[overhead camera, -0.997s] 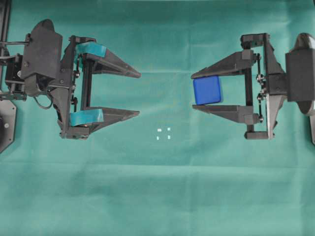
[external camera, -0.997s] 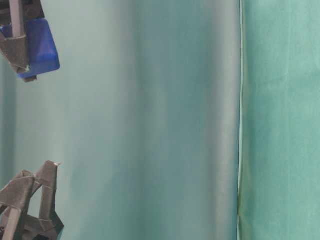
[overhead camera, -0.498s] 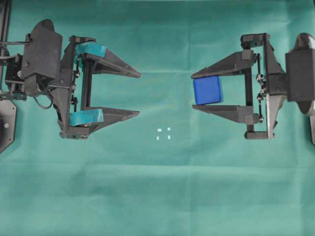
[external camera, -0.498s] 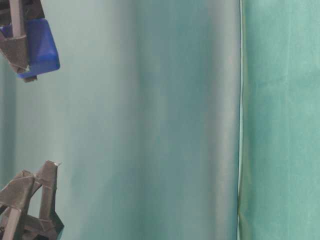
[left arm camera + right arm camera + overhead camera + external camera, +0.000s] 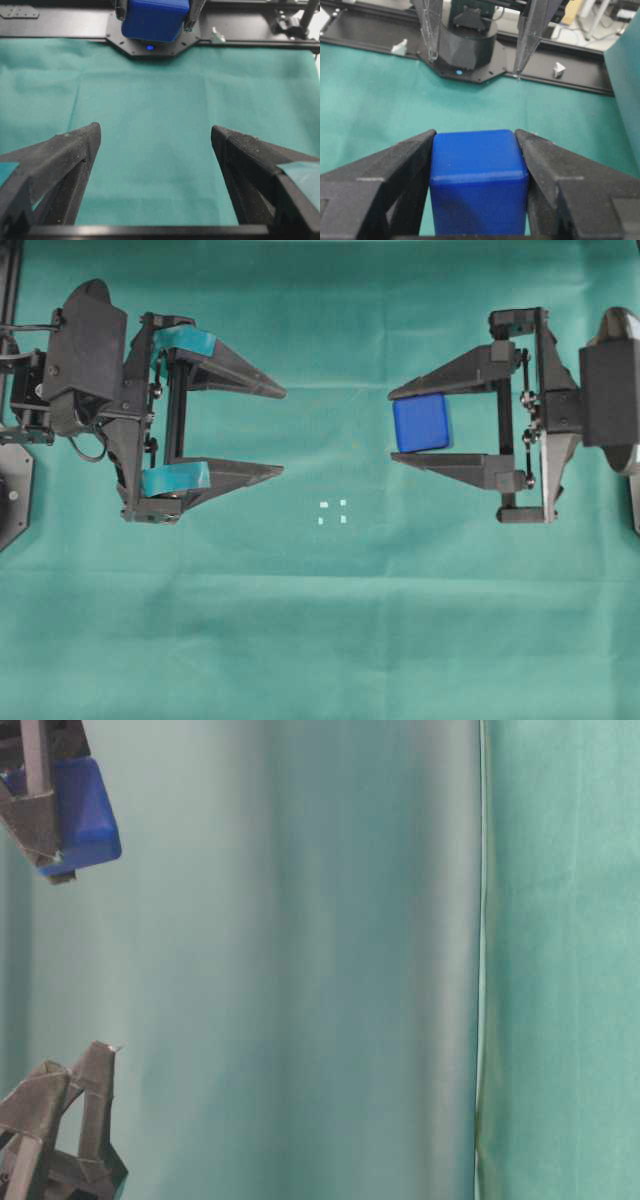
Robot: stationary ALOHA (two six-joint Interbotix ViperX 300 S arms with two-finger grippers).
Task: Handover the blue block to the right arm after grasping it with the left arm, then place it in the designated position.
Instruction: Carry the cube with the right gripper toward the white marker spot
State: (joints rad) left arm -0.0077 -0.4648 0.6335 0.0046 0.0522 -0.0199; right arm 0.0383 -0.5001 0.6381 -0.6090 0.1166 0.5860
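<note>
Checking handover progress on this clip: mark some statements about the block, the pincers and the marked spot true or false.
1. The right pincer grips the blue block. True.
2. The left pincer is shut. False: it is open and empty.
3. The block sits on the designated position. False: it is held away from the four white dots.
4. The left pincer's fingers carry teal tape. True.

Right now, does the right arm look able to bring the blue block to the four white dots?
Probably yes. The right gripper is shut on the blue block, and the white dots lie on bare green cloth nearby. The left gripper is open and apart from them.
</note>
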